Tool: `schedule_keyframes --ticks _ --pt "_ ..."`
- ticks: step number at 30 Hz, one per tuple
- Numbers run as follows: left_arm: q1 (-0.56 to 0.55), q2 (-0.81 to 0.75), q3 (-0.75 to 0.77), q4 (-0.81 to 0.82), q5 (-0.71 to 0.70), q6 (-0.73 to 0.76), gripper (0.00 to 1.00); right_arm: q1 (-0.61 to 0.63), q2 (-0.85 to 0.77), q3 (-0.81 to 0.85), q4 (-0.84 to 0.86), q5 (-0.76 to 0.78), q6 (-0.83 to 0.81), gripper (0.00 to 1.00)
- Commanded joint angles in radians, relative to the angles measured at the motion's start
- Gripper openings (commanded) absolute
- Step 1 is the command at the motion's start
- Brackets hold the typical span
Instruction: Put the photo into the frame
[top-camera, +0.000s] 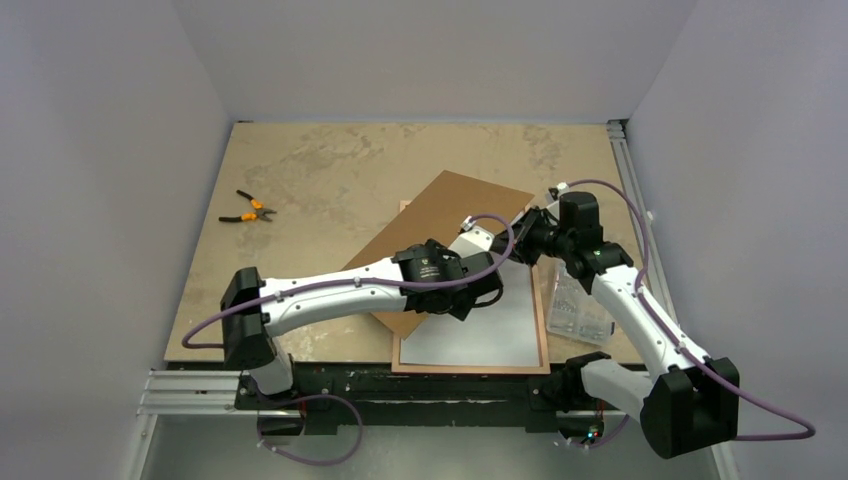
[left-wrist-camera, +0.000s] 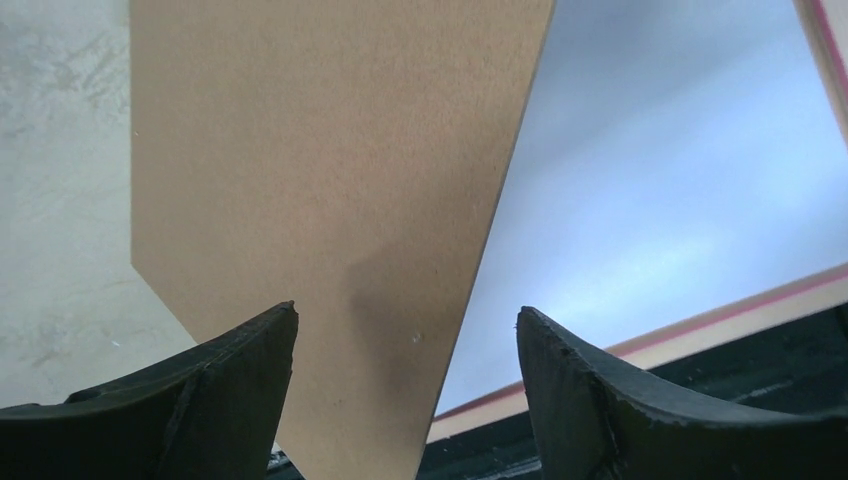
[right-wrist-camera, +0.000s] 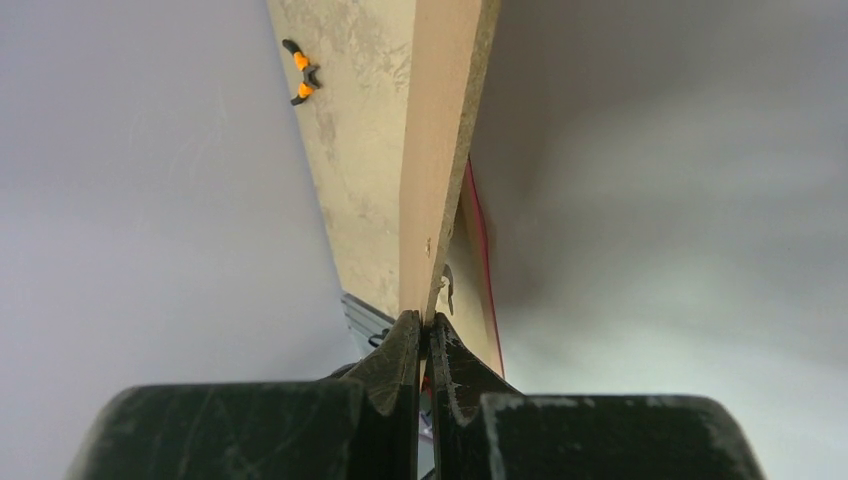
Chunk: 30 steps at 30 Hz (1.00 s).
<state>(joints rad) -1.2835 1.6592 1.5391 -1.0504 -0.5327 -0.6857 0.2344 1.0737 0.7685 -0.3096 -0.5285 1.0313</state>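
A mottled beige tabletop (top-camera: 330, 170) boxed in by grey walls is your workspace. Your right gripper (right-wrist-camera: 428, 330) is clenched on the thin edge of the flat brown rectangular backing board (left-wrist-camera: 320, 150), near the board's 2 o'clock corner, and that end looks lifted. Your left gripper (left-wrist-camera: 406, 308) is released, its fingers spread either side of the board's 5 o'clock edge, touching nothing that I can see.

Beneath them, at the table's 6 o'clock, lies the rectangular pink-bordered frame (left-wrist-camera: 740, 318), tan back up. The white sheet filling it looks to be the photo (top-camera: 480, 335), face down. The photo seems seated, so you're on closing it in.

Next, pinch the board with the left, swing it square to the frame and lower it flat without dragging the photo. Orange-handled pliers (top-camera: 248, 209) sit well apart at 10 o'clock.
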Motion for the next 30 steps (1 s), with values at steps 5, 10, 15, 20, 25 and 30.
schedule_keyframes --ticks 5,10,15,20,25,30 --pt "-0.022 0.137 0.150 -0.132 -0.218 -0.027 0.68 0.000 -0.032 0.035 0.022 -0.069 0.020 0.00" --pt "-0.023 0.196 0.213 -0.233 -0.321 -0.099 0.57 0.000 -0.041 0.026 0.032 -0.086 0.027 0.00" --pt "-0.024 0.202 0.219 -0.264 -0.376 -0.126 0.37 0.000 -0.043 0.003 0.084 -0.126 0.049 0.08" --pt "-0.023 0.203 0.220 -0.272 -0.405 -0.113 0.05 0.000 -0.045 -0.008 0.118 -0.147 0.058 0.21" --pt "-0.010 0.201 0.244 -0.315 -0.433 -0.117 0.00 0.000 -0.053 -0.005 0.126 -0.163 0.055 0.45" --pt "0.043 0.171 0.306 -0.382 -0.449 -0.094 0.00 0.000 -0.069 0.036 0.108 -0.154 0.016 0.75"
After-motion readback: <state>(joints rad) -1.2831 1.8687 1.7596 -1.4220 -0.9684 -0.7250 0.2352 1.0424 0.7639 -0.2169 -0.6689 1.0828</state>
